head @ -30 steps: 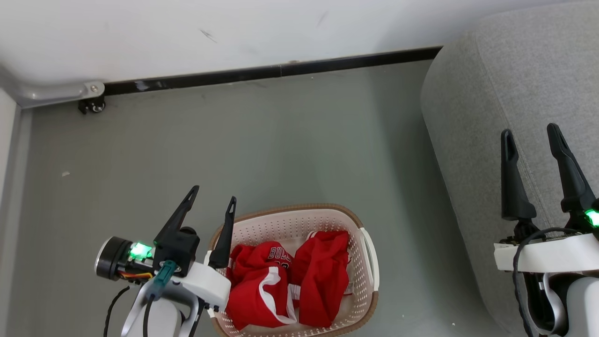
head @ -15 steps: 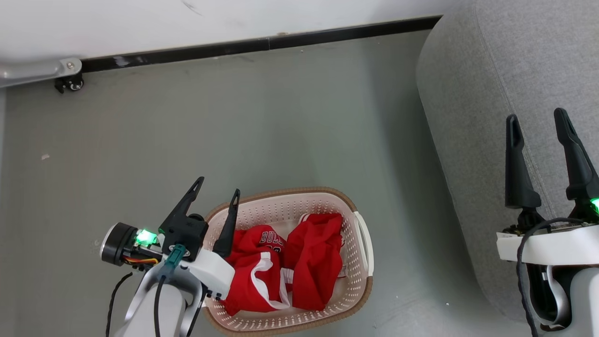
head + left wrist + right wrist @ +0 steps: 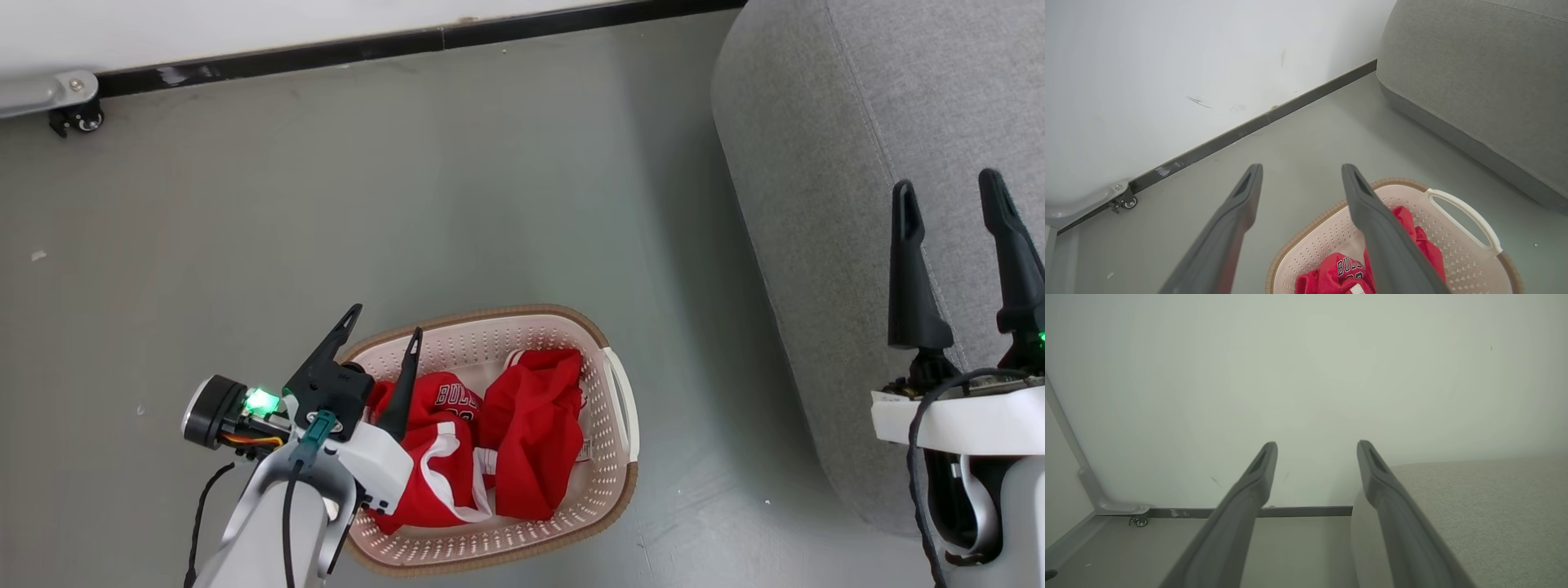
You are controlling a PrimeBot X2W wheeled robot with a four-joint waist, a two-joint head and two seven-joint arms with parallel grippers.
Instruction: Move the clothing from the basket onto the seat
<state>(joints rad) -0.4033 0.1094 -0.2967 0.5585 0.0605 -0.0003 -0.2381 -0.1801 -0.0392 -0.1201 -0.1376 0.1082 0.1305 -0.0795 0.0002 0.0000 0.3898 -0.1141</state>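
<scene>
The big grey seat point(image 3: 816, 163) is lying under the right gripper point(image 3: 945, 181), whose two fingers are standing spread with nothing between them. The perforated laundry basket point(image 3: 490, 343) is sitting on the floor, partly beneath the left gripper point(image 3: 386, 320), which is also spread and empty. The red clothing point(image 3: 522, 433) is lying inside the basket, just right of that gripper's fingers.
</scene>
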